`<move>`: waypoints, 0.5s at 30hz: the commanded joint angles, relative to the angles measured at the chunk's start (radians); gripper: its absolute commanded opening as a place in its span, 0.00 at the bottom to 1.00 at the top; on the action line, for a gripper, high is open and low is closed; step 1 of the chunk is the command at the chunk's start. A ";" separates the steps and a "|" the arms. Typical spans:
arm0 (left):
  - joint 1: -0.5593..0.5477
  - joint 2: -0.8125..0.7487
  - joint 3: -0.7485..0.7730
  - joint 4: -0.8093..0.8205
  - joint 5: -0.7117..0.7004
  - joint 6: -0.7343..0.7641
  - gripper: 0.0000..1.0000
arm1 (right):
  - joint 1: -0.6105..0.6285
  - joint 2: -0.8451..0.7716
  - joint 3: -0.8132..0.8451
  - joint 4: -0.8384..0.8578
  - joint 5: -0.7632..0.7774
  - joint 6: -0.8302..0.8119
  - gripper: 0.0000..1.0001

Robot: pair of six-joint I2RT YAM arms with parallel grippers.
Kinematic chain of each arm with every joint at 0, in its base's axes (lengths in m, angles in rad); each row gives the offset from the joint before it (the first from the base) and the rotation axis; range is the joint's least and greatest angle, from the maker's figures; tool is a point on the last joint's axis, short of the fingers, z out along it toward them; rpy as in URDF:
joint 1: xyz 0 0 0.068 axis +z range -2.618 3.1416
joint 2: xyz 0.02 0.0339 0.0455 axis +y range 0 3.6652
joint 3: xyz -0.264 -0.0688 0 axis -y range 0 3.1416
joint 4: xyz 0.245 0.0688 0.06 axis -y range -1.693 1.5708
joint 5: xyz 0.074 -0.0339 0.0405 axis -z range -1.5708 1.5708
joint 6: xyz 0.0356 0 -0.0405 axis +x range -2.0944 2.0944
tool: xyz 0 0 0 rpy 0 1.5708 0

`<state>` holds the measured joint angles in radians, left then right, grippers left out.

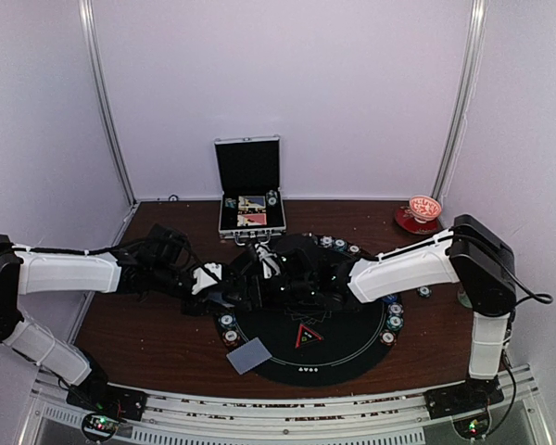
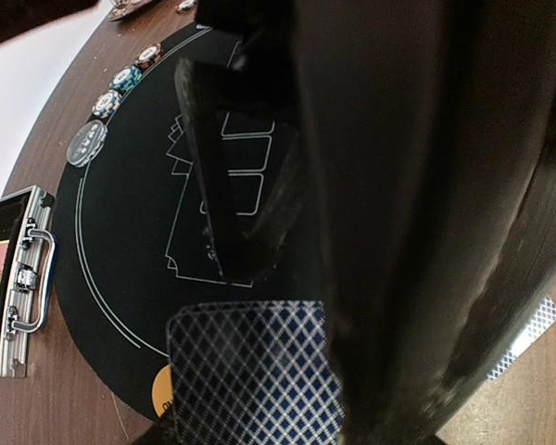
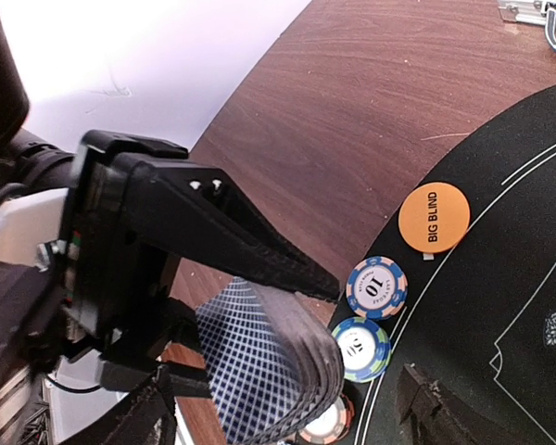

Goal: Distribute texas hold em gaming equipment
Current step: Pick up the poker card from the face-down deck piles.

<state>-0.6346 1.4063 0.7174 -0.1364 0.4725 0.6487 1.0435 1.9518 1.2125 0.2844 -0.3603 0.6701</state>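
**A:** My left gripper is clamped on the cards. The stack is bowed and sits over the table, beside the mat. My right gripper is spread and empty.

**B:** Risk?

**A:** The bowed stack could spring and spill, or I pinch several at once. Readable: orange disc "BIG BLIND", chip "10".

A large round black mat with white markings lies on the brown wooden bench, near its front edge. Just behind the mat a silver hard case stands open, its lid upright and its black lining showing. Beyond the mat's right rear sits a red-and-white dish.
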 commanded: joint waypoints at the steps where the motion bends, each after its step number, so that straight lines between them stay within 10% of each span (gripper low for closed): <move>1: -0.001 -0.013 0.005 0.017 0.028 0.011 0.32 | 0.006 0.047 0.064 0.004 0.049 0.016 0.82; 15: -0.001 -0.018 0.004 0.022 0.027 0.008 0.32 | -0.018 0.122 0.092 0.062 0.058 0.092 0.76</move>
<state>-0.6357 1.4063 0.7174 -0.1406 0.4770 0.6495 1.0317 2.0380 1.2808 0.3199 -0.3050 0.7372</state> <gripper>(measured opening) 0.528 0.782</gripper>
